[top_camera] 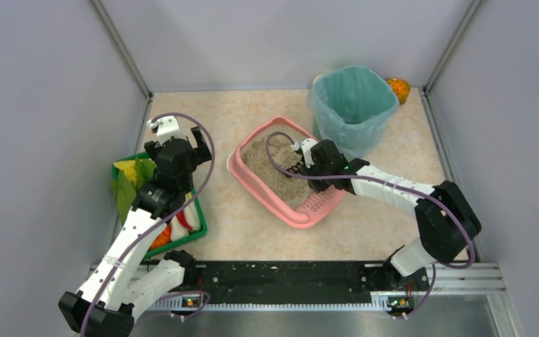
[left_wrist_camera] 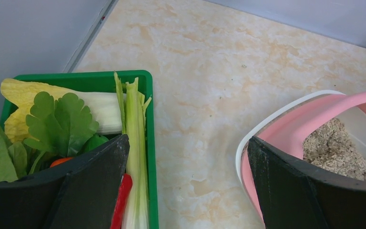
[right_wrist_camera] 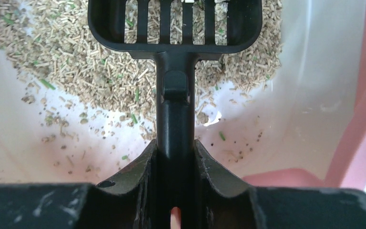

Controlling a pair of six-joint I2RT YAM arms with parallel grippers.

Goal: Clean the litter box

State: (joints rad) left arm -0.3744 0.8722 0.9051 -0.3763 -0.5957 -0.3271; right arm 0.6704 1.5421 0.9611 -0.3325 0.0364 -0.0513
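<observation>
The pink litter box (top_camera: 253, 181) lies mid-table with beige litter (top_camera: 274, 168) inside and a slotted ledge (top_camera: 321, 203) at its near right end. My right gripper (top_camera: 309, 163) is over the box, shut on the handle of a black slotted scoop (right_wrist_camera: 174, 28). The scoop's head rests in the litter (right_wrist_camera: 76, 62) in the right wrist view, with my right gripper (right_wrist_camera: 176, 157) clamped on the handle. My left gripper (top_camera: 182, 144) is open and empty, above the green tray's far edge. In the left wrist view it (left_wrist_camera: 188, 181) hangs over bare table between the green tray (left_wrist_camera: 145, 124) and the litter box (left_wrist_camera: 286, 129).
The green tray (top_camera: 195, 237) of vegetables sits at the left. A tall teal-lined bin (top_camera: 353, 105) stands behind the litter box at the back right, with an orange item (top_camera: 398, 88) behind it. Grey walls enclose the table on three sides.
</observation>
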